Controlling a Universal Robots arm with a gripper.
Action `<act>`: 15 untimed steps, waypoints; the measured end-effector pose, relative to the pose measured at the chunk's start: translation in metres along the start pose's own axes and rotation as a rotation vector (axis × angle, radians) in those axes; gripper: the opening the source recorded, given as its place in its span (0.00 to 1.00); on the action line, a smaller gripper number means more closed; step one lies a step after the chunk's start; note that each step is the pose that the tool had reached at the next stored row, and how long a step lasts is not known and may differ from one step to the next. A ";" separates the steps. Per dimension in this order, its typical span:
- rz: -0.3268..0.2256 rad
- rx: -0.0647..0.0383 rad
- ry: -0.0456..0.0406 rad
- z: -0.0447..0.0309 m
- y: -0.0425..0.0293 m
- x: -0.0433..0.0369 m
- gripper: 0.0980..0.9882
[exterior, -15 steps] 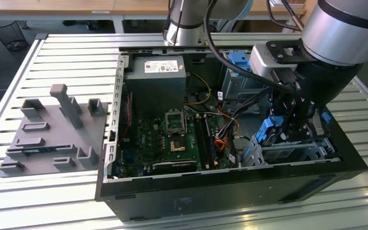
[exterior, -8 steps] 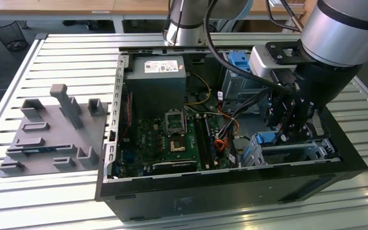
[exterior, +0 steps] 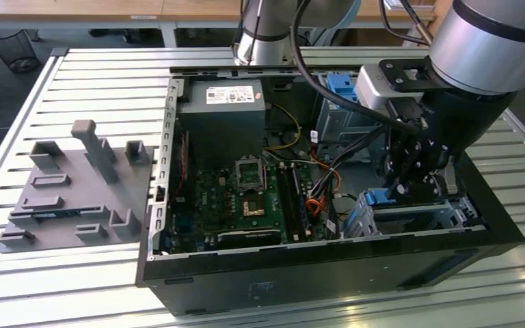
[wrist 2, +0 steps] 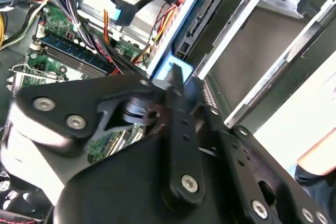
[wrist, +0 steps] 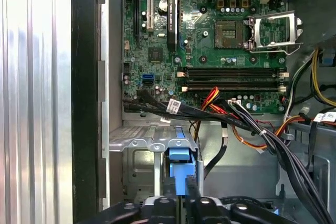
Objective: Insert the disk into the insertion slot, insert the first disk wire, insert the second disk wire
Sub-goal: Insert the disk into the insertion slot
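In the exterior view my gripper (exterior: 407, 186) reaches down into the open computer case at its right end. It is over the low silver insertion slot (exterior: 426, 217). The disk (exterior: 381, 197) stands on edge in that slot, with its bright blue carrier showing. In both wrist views the black fingers (wrist: 190, 190) straddle the blue carrier end (wrist: 179, 157) (wrist 2: 177, 72) and are closing on it. The cage's perforated metal rim (wrist: 149, 143) lies right beside the carrier. Most of the disk's body is hidden inside the cage. A loose flat black cable with a blue plug (wrist 2: 118, 10) lies near the disk's connector edge (wrist 2: 201, 18).
A bundle of black, orange and red wires (wrist: 220, 113) crosses between the motherboard (exterior: 244, 195) and the cage. A taller grey cage with a blue tab (exterior: 340, 102) stands farther back. The power supply (exterior: 221, 106) fills the back corner. A grey fixture plate (exterior: 71, 191) sits on the slatted table.
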State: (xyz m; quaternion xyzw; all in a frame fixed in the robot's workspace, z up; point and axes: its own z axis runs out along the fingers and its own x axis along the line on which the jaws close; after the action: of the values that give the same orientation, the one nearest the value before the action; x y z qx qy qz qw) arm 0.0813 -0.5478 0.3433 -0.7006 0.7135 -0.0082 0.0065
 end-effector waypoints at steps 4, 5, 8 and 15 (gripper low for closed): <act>0.000 0.000 0.0001 -0.0017 0.0000 0.0000 0.01; 0.000 0.000 0.0000 -0.0021 0.0000 0.0000 0.01; 0.000 0.000 -0.0001 -0.0032 -0.0001 0.0000 0.01; 0.000 0.000 -0.0001 -0.0065 -0.0001 0.0000 0.01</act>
State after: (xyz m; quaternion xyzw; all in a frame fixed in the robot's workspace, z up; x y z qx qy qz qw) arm 0.0813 -0.5478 0.3497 -0.7006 0.7135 -0.0082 0.0065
